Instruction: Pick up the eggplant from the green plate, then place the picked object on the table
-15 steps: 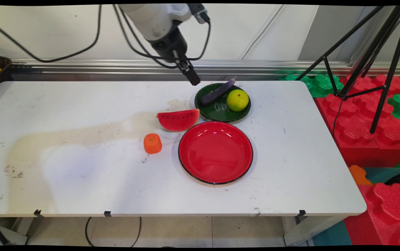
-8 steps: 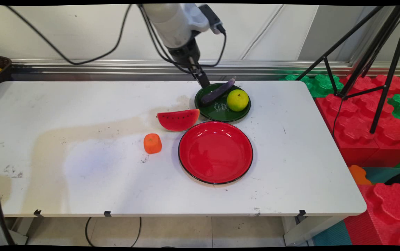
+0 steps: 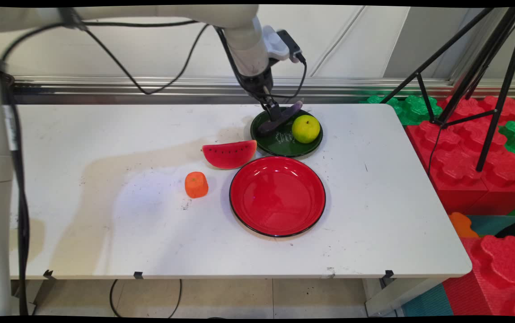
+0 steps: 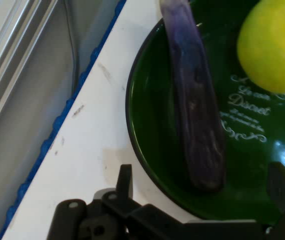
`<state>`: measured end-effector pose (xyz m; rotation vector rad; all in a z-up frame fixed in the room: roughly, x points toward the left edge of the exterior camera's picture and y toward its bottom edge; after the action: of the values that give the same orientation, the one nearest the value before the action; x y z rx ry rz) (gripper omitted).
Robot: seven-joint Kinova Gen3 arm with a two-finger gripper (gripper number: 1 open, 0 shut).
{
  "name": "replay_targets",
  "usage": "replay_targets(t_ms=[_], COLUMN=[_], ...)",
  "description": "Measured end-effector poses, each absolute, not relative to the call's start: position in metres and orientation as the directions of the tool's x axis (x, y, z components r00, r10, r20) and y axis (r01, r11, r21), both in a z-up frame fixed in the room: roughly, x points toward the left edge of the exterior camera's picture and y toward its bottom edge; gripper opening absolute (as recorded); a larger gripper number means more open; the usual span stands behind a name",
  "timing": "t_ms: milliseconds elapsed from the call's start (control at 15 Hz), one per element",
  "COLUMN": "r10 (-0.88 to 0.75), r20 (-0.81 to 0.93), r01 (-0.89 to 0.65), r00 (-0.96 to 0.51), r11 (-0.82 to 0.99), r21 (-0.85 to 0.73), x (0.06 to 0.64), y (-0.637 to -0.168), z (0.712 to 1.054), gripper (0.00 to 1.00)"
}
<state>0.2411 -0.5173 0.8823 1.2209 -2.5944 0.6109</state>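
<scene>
Purple eggplant [image 4: 196, 105] lies between open gripper [image 4: 202, 187] fingers, on green plate [image 4: 147, 145].

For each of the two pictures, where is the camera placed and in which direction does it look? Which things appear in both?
Main view: fixed above the table's near side, looking down across it toward the wall; the white arm enters from the left, its gripper at the green plate.
Hand view: on the hand, looking along the open gripper onto the plate; only black linkage and fingers show.
Shared: green plate, purple eggplant, yellow-green fruit.
</scene>
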Motion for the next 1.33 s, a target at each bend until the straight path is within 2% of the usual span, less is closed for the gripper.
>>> replay_targets(t_ms=[867, 933, 1333], r10=[-0.716, -0.722, -0.733], r20=[0.305, 0.309, 0.341], r01=[-0.778, -0.786, -0.808], r00=[-0.628, -0.619, -0.589], r11=[0.577, 0.567, 0.534], r21=[-0.248, -0.247, -0.247], x=[0.227, 0.23, 0.232], y=[-0.578, -0.583, -0.579], z=[0.804, 0.801, 0.798], gripper=[1.0, 0.0, 0.0])
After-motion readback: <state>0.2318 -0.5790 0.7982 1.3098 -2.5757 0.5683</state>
